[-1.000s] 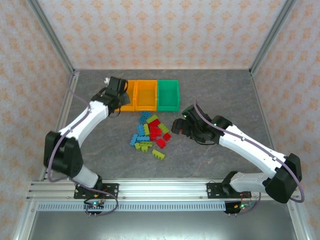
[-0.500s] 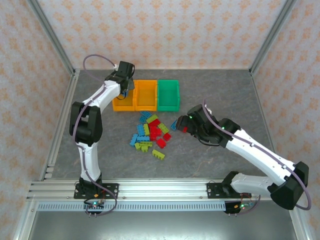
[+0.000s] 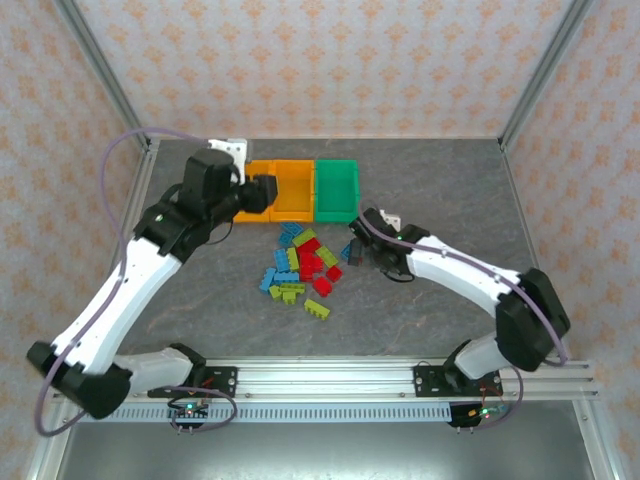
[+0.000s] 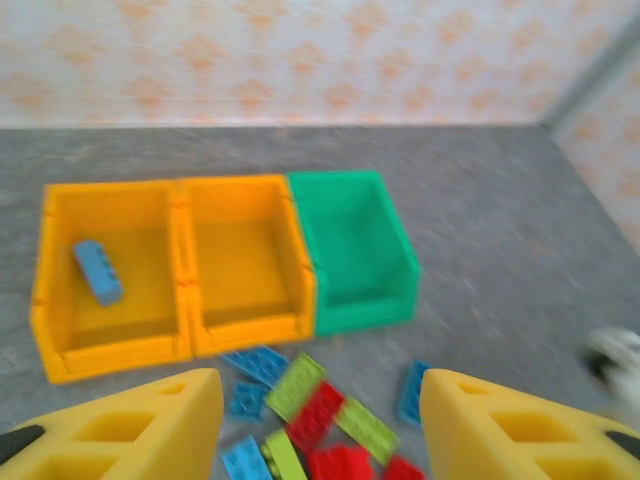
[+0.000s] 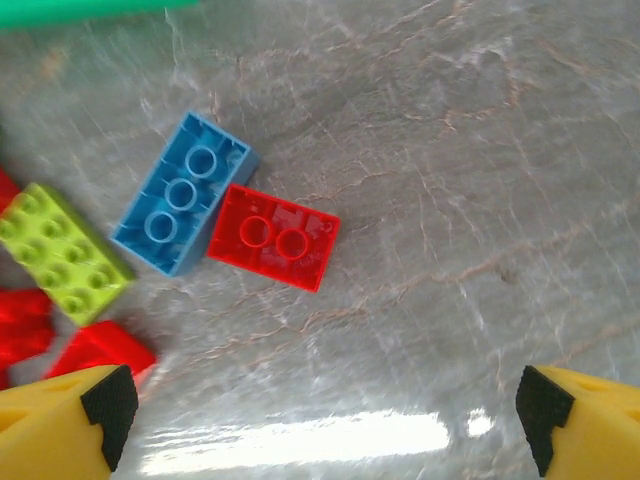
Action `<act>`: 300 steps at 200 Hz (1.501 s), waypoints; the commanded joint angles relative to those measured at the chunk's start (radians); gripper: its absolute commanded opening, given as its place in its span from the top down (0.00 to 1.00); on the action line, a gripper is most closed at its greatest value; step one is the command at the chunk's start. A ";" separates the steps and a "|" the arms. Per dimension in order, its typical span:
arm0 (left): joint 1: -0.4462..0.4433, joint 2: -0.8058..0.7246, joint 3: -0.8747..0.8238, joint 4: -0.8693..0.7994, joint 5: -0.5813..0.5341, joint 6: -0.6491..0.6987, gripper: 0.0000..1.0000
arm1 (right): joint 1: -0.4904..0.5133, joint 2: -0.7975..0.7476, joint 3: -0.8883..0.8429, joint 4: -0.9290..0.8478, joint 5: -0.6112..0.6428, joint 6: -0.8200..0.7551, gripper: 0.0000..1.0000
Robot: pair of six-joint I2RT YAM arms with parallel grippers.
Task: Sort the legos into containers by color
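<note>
Blue, lime green and red legos (image 3: 300, 265) lie in a loose pile on the grey table. Behind them stand three containers in a row: a left orange bin (image 4: 105, 190), a middle orange bin (image 4: 235, 183) and a green bin (image 4: 335, 178). One blue brick (image 4: 98, 270) lies in the left orange bin. My left gripper (image 3: 258, 193) hangs open above the front of the orange bins, empty, with the pile (image 4: 320, 425) below its fingers. My right gripper (image 3: 355, 250) is open low at the pile's right edge. An upturned blue brick (image 5: 183, 205) and red brick (image 5: 273, 237) lie ahead of it.
A lime brick (image 5: 62, 252) and red pieces (image 5: 100, 350) sit left of the right gripper. Patterned walls and metal posts close in the table at the back and sides. Bare grey surface lies right of the pile (image 3: 450, 200).
The left gripper has opened and risen higher above the left orange bin. The right gripper has shifted slightly lower.
</note>
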 commanded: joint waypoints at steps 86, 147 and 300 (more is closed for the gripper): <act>-0.003 -0.163 -0.248 -0.181 0.214 0.372 0.22 | -0.079 0.377 0.230 -0.050 -0.115 -0.795 0.14; -0.003 -0.192 -0.321 -0.153 0.153 0.381 0.10 | -0.087 0.354 0.186 -0.031 -0.169 -0.749 0.54; 0.015 -0.283 -0.386 -0.095 -0.030 0.349 0.07 | -0.085 0.287 0.400 0.345 0.091 -0.243 0.78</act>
